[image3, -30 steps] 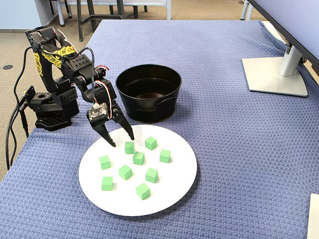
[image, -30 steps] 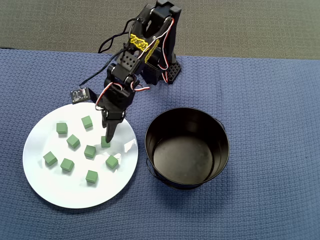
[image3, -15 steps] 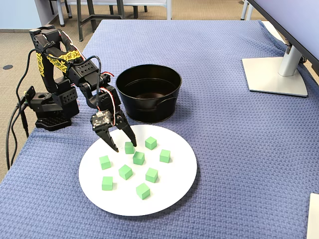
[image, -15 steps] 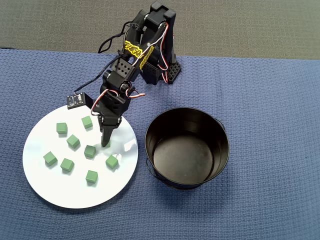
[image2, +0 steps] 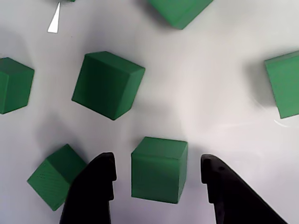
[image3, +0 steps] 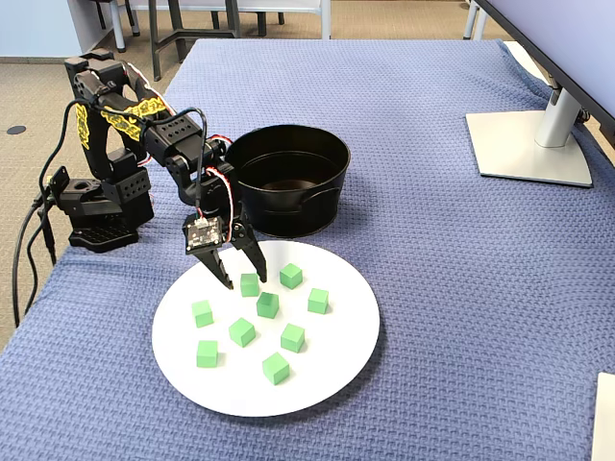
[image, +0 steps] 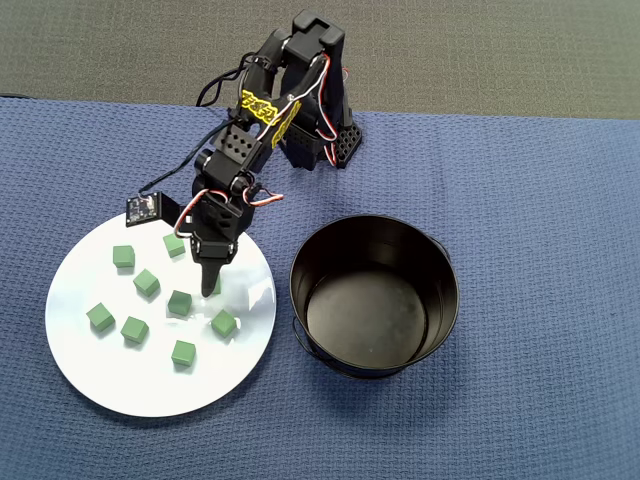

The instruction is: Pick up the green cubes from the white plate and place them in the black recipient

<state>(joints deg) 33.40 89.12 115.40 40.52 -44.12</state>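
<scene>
Several small green cubes lie scattered on the white plate (image: 120,380), which also shows in the fixed view (image3: 327,365). My black gripper (image2: 158,162) is open and low over the plate. One green cube (image2: 159,170) sits between the jaws, with a gap on each side. The same gripper (image3: 245,279) and cube (image3: 250,284) show in the fixed view near the plate's far edge. In the overhead view the gripper (image: 210,288) hides most of that cube. The black recipient (image: 440,270) stands just right of the plate, and its inside looks empty.
Another cube (image2: 56,177) lies just outside the left finger (image2: 93,191), and a larger-looking one (image2: 108,84) lies ahead. The arm's base (image3: 96,211) stands on the blue cloth behind the plate. A monitor stand (image3: 528,144) is at the far right.
</scene>
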